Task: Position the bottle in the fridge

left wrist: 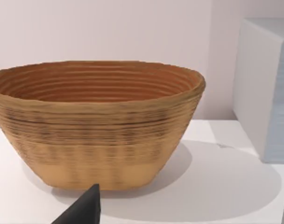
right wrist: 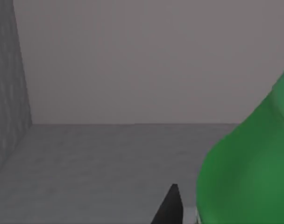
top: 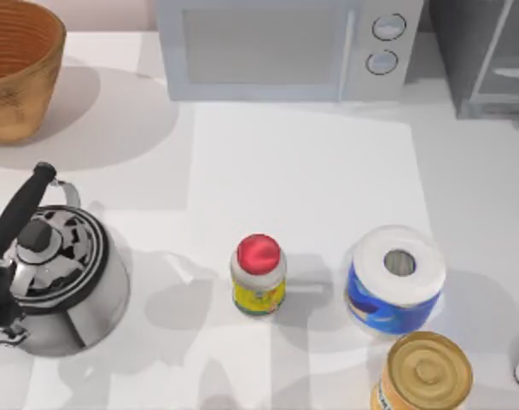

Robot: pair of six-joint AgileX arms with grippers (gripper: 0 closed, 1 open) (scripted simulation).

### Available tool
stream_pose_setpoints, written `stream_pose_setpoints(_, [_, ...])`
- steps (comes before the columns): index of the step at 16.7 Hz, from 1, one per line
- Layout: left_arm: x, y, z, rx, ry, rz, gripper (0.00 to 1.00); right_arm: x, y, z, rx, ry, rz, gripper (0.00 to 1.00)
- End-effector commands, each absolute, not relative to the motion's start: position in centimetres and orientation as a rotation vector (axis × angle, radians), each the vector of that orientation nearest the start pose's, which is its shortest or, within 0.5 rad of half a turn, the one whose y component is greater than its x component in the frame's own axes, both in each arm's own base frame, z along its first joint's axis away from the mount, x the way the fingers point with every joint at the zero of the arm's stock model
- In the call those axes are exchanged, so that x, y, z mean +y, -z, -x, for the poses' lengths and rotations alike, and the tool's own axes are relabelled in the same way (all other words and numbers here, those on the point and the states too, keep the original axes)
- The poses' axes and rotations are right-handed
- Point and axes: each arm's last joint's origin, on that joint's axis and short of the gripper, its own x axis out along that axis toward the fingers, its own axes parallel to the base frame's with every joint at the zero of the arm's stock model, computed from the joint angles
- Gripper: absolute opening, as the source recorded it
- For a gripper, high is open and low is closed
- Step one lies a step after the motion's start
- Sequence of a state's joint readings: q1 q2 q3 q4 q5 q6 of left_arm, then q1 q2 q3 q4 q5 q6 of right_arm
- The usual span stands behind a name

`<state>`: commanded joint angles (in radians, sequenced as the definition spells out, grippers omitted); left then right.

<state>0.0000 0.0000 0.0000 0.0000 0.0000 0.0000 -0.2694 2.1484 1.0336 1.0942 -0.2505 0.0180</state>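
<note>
- In our right wrist view the bottle (right wrist: pixel 247 177) fills the lower right of the frame, bright green, with a grey floor and plain grey back wall behind it and a grey side wall at the frame's left edge. We judge this to be the inside of the fridge, so the bottle is likely already within the cabinet or just at its opening.
- In the top view the fridge (top: pixel 486 55) sits in the upper right corner of the frame, on the counter (top: pixel 302 162), beside the light grey microwave (top: pixel 281 47).
- A dark fingertip (right wrist: pixel 169 207) of our right arm shows at the bottom edge, just beside the bottle. We cannot tell whether the right jaws are clenched on the bottle or released.
- We cannot read the bottle's long axis: a rounded flank narrows toward the upper right of the frame, which suggests the neck lies that way, but upright or tilted is unclear.
- Our left arm is parked by the woven basket (left wrist: pixel 97 123), at the top view's upper left; a dark fingertip (left wrist: pixel 83 210) shows, and the state of the left jaws cannot be told.
- The kettle (top: pixel 55 273), red-capped jar (top: pixel 259 275), paper roll (top: pixel 396 278) and tin can (top: pixel 423 371) stand in the lower half of the top view, well apart from the fridge.
</note>
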Motion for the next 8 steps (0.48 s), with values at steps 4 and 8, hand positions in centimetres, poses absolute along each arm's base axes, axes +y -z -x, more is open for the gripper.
stream_pose_setpoints(4, [-0.1,-16.0,-10.6,0.0,0.0,0.0,1.0,-10.4,-12.0,-44.8,0.036,-0.006,-0.016,0.01])
stream_pose_setpoints(8, [-0.1,-16.0,-10.6,0.0,0.0,0.0,1.0,-10.5,-12.0,-48.2,0.034,-0.002,-0.014,0.01])
